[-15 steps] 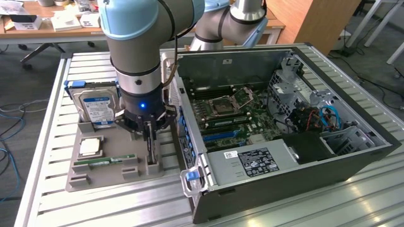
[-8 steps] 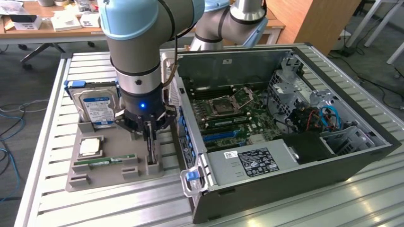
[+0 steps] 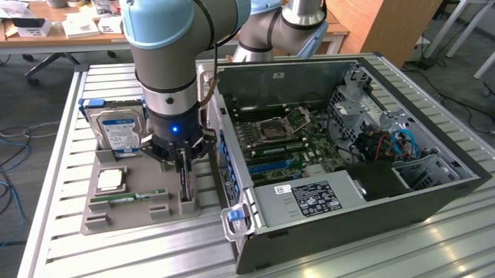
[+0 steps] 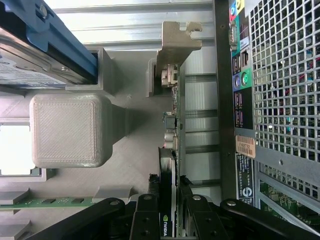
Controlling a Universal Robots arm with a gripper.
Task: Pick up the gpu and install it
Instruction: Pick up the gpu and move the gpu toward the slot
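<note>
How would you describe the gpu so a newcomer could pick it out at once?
Beside the open computer case, on the exterior view's left, lies a grey tray of parts. The gpu stands on edge in the tray's slot nearest the case, clasped by the gripper. It is thin and dark, unlike the silver hard drive and green RAM stick.

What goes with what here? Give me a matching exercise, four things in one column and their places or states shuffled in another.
1 gpu
2 hard drive
3 RAM stick
4 computer case

A standing on its long edge in the tray
B edge-on, clamped in the gripper
C side open, on the exterior view's right
D upright, blue-and-white label

Pairs: 1-B, 2-D, 3-A, 4-C
</note>
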